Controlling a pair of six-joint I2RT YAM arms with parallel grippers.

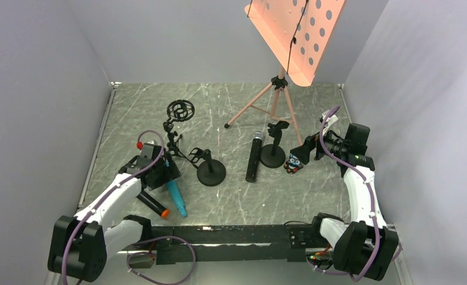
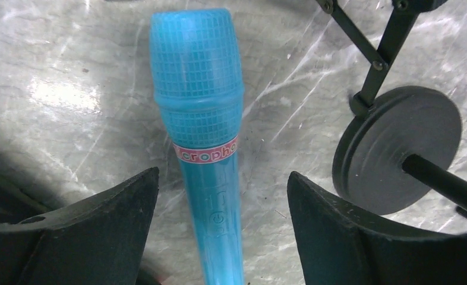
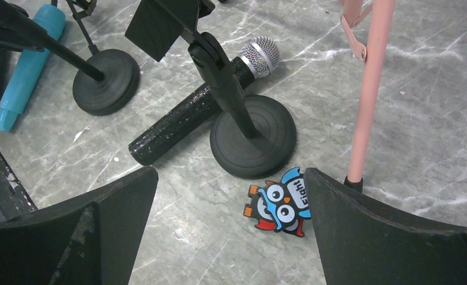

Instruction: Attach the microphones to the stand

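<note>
The teal-blue microphone (image 2: 204, 130) lies on the marble table, its handle between my left gripper's (image 2: 223, 174) open jaws, neither finger touching it. In the top view the left gripper (image 1: 160, 172) hangs over the mic's head end (image 1: 176, 199). The black mic with the orange-red end (image 1: 152, 205) lies beside it. The black mic with the silver mesh head (image 3: 201, 110) lies against the right desk stand's round base (image 3: 255, 136). My right gripper (image 3: 230, 172) is open and empty above the table near that base. The left desk stand (image 1: 211, 172) is empty.
A small owl figure (image 3: 278, 208) lies by my right gripper's right finger. A pink tripod music stand (image 1: 273, 101) is at the back, one leg (image 3: 365, 89) near the right gripper. A black shock-mount ring (image 1: 180, 110) stands back left. Grey walls enclose the table.
</note>
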